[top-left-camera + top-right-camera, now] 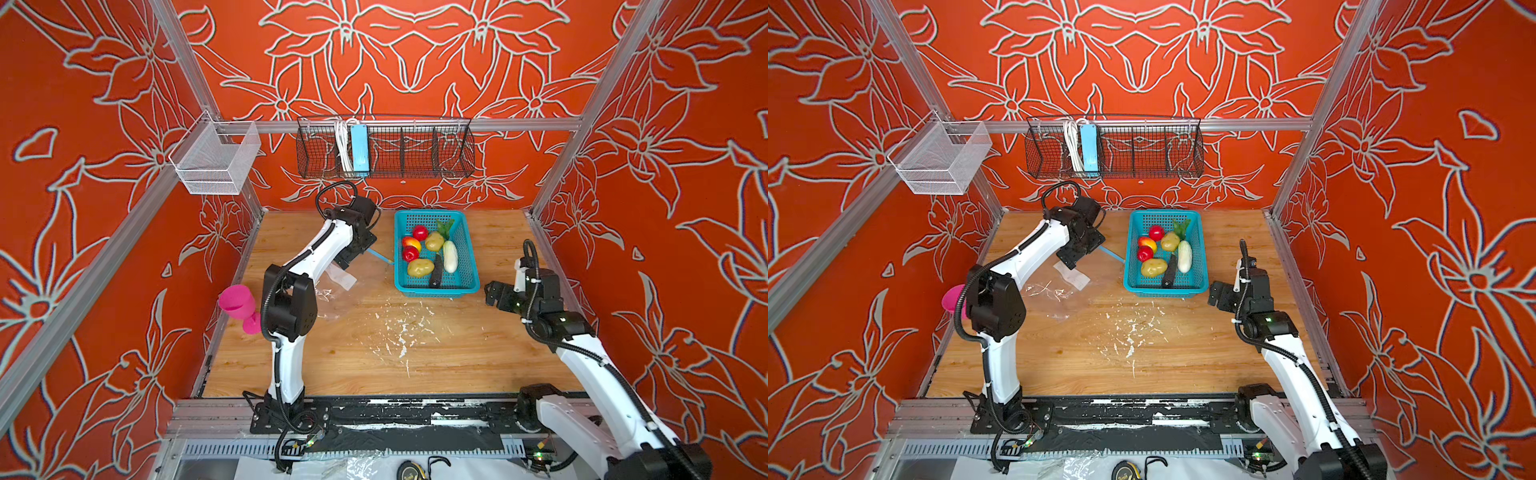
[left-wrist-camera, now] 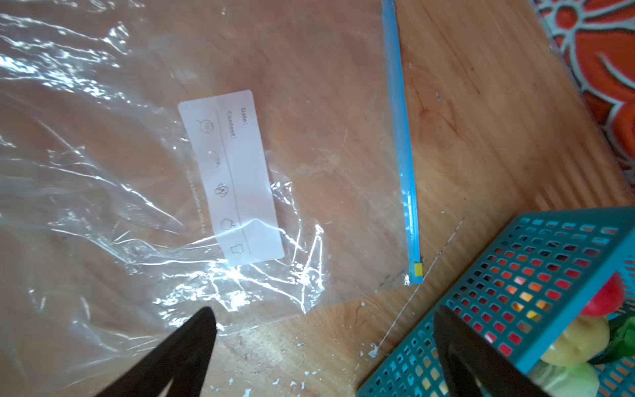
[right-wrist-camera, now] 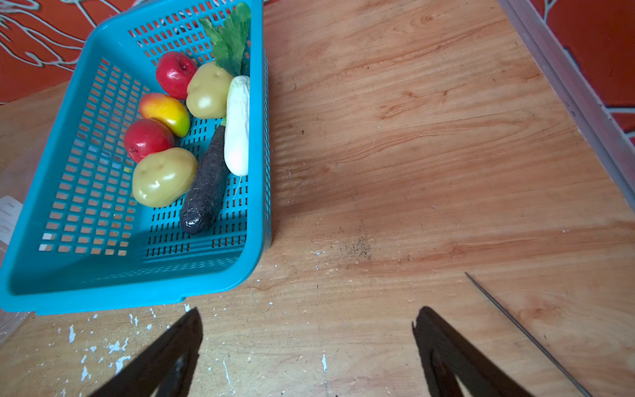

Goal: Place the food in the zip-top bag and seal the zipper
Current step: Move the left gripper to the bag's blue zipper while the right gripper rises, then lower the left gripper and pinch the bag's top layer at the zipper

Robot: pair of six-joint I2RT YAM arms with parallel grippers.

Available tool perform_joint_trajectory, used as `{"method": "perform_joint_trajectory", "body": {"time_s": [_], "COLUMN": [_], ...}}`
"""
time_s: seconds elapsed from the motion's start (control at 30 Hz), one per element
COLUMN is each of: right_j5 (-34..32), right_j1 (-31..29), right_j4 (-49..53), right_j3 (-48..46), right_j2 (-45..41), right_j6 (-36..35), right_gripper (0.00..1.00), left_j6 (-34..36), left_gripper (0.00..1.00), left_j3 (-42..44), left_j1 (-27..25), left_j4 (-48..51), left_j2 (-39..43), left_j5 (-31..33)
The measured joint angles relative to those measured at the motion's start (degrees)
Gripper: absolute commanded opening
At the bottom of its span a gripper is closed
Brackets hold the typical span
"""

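- My left end effector [image 2: 324, 318] is hanging with its fingers spread wide apart and nothing between them.
- The zip-top bag [image 2: 137, 172] is lying flat and crumpled on the counter [image 2: 481, 120], below and ahead of this end effector. One fingertip is showing over the bag's near edge; I cannot tell whether it is touching.
- The bag's white label [image 2: 232, 175] is facing up just ahead of the fingertips.
- The zipper [image 2: 400, 130] is running away from the end effector along the bag's mouth. Its yellowish slider [image 2: 418, 269] is sitting at the nearer end, just beside the teal basket [image 2: 549, 240].
- My right end effector [image 3: 308, 312] is likewise standing spread and empty over bare counter, just off the basket's near corner.
- All the food [image 1: 420, 267] is sitting in the basket, ahead and to the left of the right end effector and apart from the bag:
  - two red apples [image 3: 175, 74]
  - a red-yellow fruit [image 3: 165, 111]
  - two potatoes [image 3: 208, 91]
  - a radish [image 3: 237, 127]
  - an eggplant [image 3: 206, 192]
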State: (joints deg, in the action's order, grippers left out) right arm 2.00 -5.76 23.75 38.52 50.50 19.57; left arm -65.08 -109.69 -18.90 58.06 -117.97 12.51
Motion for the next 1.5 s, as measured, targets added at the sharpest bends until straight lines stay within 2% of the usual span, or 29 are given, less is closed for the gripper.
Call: {"method": "perform_joint_trajectory", "body": {"time_s": [0.03, 0.13, 0.23, 0.43, 0.57, 0.9, 1.23, 1.3, 1.5], "right_j5": [0.0, 0.2, 0.3, 0.4, 0.4, 0.4, 0.4, 0.4, 0.2], "right_j1": [0.0, 0.0, 0.0, 0.0, 0.0, 0.0, 0.0, 0.0, 0.0], "right_j4": [0.0, 0.0, -0.1, -0.5, -0.5, -0.9, -1.3, -1.3, -1.3], "right_j3": [0.0, 0.0, 0.0, -0.2, -0.3, -0.5, -0.5, -0.5, -0.5], "right_j2": [0.0, 0.0, 0.0, 0.0, 0.6, 2.3, 4.2, 4.3, 4.5], "right_j6": [0.0, 0.0, 0.0, 0.2, 0.2, 0.7, 0.7, 0.7, 0.7], "right_gripper": [0.98, 0.98, 0.98, 0.98, 0.98, 0.98, 0.98, 0.98, 0.98], "left_j6": [-0.3, -0.6, -0.1, -0.1, 0.3, 0.9, 0.9, 0.7, -0.1], "left_gripper": [1.00, 0.94, 0.93, 0.92, 0.88, 0.86, 0.85, 0.80, 0.79], "left_j3": [-0.6, -1.9, -4.1, -12.2, -16.1, -18.9, -23.6, -23.9, -24.1], "left_j1": [0.0, 0.0, 0.0, 0.0, 0.0, -0.2, 0.0, 0.1, 0.5], "left_j4": [0.0, -0.9, -1.8, -1.5, -1.2, -2.1, -3.5, -3.5, -2.2], "left_j2": [-0.8, -3.4, -6.5, -14.2, -17.7, -20.8, -28.1, -28.4, -28.6], "left_j5": [0.0, -0.4, -1.3, -1.4, -0.9, 1.6, 1.4, 1.6, 2.6]}}
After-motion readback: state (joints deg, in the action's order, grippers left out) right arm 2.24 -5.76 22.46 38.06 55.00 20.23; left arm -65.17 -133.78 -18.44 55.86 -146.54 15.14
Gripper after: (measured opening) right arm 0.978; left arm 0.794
